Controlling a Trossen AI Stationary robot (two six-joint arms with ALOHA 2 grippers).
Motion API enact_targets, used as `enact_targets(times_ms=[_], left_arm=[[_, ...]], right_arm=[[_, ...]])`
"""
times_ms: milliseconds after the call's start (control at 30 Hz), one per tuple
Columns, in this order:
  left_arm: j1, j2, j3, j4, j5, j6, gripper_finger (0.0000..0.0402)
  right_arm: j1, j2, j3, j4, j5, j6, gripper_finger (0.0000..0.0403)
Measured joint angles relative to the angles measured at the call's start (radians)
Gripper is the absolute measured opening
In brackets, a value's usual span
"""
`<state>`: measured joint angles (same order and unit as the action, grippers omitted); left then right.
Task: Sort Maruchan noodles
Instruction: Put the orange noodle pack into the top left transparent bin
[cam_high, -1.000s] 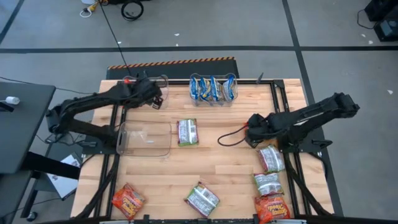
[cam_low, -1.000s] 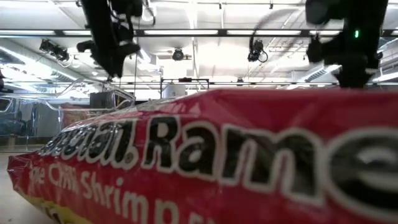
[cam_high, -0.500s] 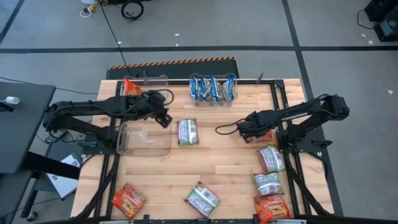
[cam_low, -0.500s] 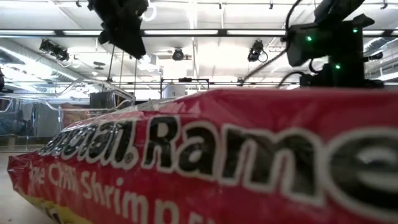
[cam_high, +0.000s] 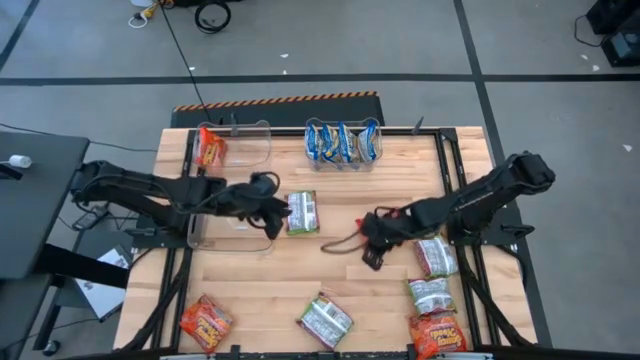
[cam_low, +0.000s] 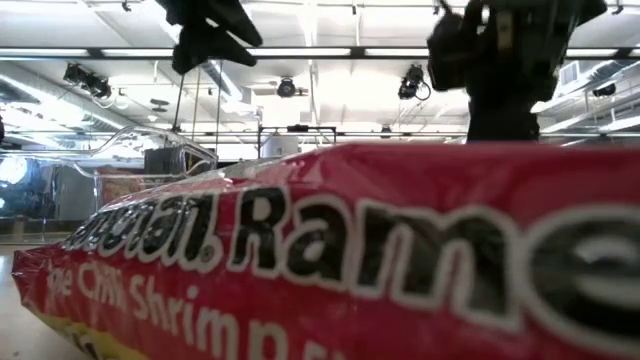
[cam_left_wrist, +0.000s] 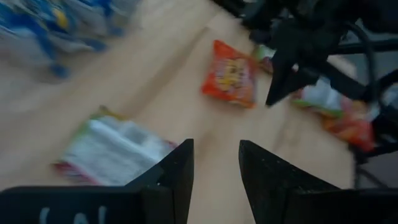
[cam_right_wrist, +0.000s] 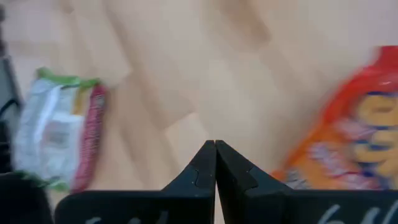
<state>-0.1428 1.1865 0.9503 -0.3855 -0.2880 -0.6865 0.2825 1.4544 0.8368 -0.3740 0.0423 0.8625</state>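
At ten o'clock on the surface (cam_high: 360, 290) I have an orange-red packet (cam_high: 211, 146) standing in the far-left clear bin (cam_high: 255, 130), which I take as the start of the orange-red pile. A second clear bin (cam_high: 215, 232) lies below it and holds no packet that I can see. My left gripper (cam_high: 279, 212) sits just past that bin's right edge, its fingers (cam_left_wrist: 176, 176) apart with nothing between them, and the green-and-white packet (cam_high: 302, 212) is immediately beside it; I judge it is heading for the orange-red packet near my right gripper.

At twelve o'clock the blue-and-yellow packets (cam_high: 342, 142) stand on edge in their own bin, already grouped by kind.

Near centre, toward three o'clock, my right gripper (cam_high: 371, 256) hovers over bare wood, fingers (cam_right_wrist: 214, 163) pressed together and empty. An orange-red packet (cam_right_wrist: 348, 140) lies near it in its wrist view.

From four to six o'clock loose packets wait unsorted: two green-and-white ones (cam_high: 434, 275) by the right edge, an orange-red one (cam_high: 437, 333) at the corner, another green-and-white (cam_high: 325, 320) at six, and an orange-red one (cam_high: 205, 322) at seven.
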Motion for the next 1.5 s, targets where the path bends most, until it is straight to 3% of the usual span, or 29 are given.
enact_targets(times_ms=[100, 233, 333, 433, 600, 767, 900, 1100, 1300, 1500], left_arm=[[-0.029, 0.024, -0.067, 0.129, 0.011, -0.043, 0.0133], [-0.063, 0.091, -0.109, 0.316, 0.036, -0.04, 0.0133], [-0.079, 0.158, -0.098, 0.385, 0.058, -0.039, 0.0133], [-0.094, 0.23, -0.07, 0.385, 0.058, -0.036, 0.0133], [-0.114, 0.321, -0.052, 0.369, 0.08, -0.036, 0.0133], [-0.131, 0.363, -0.053, 0.272, 0.082, -0.058, 0.0133], [-0.132, 0.372, -0.052, 0.238, 0.048, -0.107, 0.0133], [-0.104, 0.419, -0.051, 0.372, 0.049, -0.257, 0.0139], [-0.091, 0.506, -0.038, 0.536, 0.067, -0.353, 0.0189], [-0.073, 0.519, 0.101, 0.294, 0.069, -0.257, 0.0212]], right_arm=[[0.053, 0.0, 0.057, -0.072, 0.073, 0.101, 0.0009], [0.099, -0.008, 0.139, -0.422, 0.257, 0.247, 0.0009], [0.074, -0.001, 0.146, -0.689, 0.299, 0.336, 0.0009], [0.03, 0.0, 0.101, -0.804, 0.299, 0.343, 0.0009], [-0.059, 0.003, -0.011, -0.681, 0.236, 0.195, 0.0009], [-0.126, 0.016, -0.058, -0.376, 0.204, 0.017, 0.0009], [-0.15, 0.015, -0.039, -0.123, 0.12, -0.156, 0.0009], [-0.132, -0.024, 0.055, -0.217, 0.178, -0.177, 0.0009], [-0.072, -0.094, 0.089, -0.26, 0.202, -0.114, 0.0009], [-0.035, -0.137, 0.089, -0.303, 0.227, -0.051, 0.0009]])
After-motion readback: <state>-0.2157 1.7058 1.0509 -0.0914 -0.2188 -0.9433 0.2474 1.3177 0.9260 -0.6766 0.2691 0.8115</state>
